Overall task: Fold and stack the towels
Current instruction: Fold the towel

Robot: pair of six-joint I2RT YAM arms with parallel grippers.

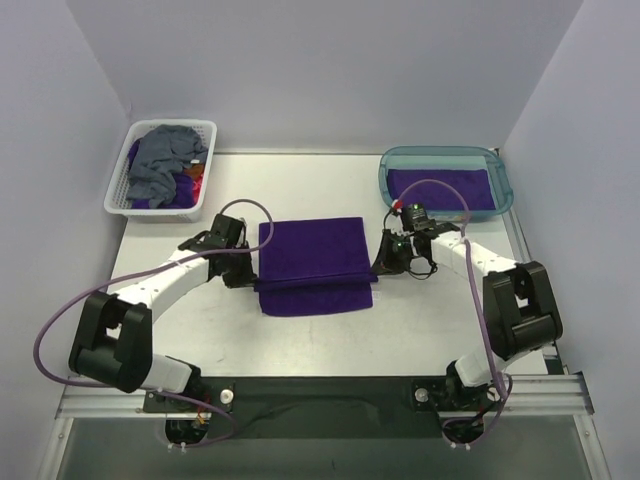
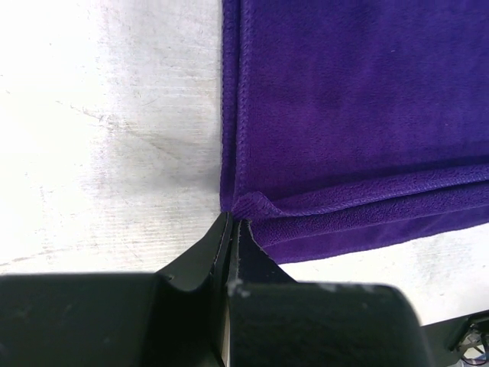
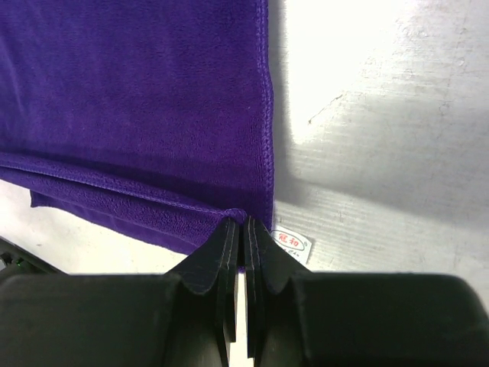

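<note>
Folding the purple towel (image 1: 315,262) at the middle of the table (image 1: 180,330), I am judging the step in hand to be the first fold, with one layer being laid over the other. At far left the white basket (image 1: 120,197) is holding a grey towel (image 1: 165,160) and other crumpled cloths that are waiting their turn. Next, my left gripper (image 2: 231,222) is pinching the left corner of the upper layer, its jaws pressed together on the hem. The towel's held edge is lifted in a ridge between my two arms. The towel is deep purple and plush, with stitched hems, and the upper layer's edge is stopping short of the lower layer's near edge, leaving a strip showing. My right gripper (image 3: 243,223) is pinching the opposite corner in the same way, jaws tight on the cloth, with a small white label (image 3: 292,245) peeking out just beside it. At far right the teal tub (image 1: 440,152) is containing a folded purple towel (image 1: 440,188). The next move, as I am reading it, is calling for both corners to be drawn evenly toward me until the edges meet, then let go.
</note>
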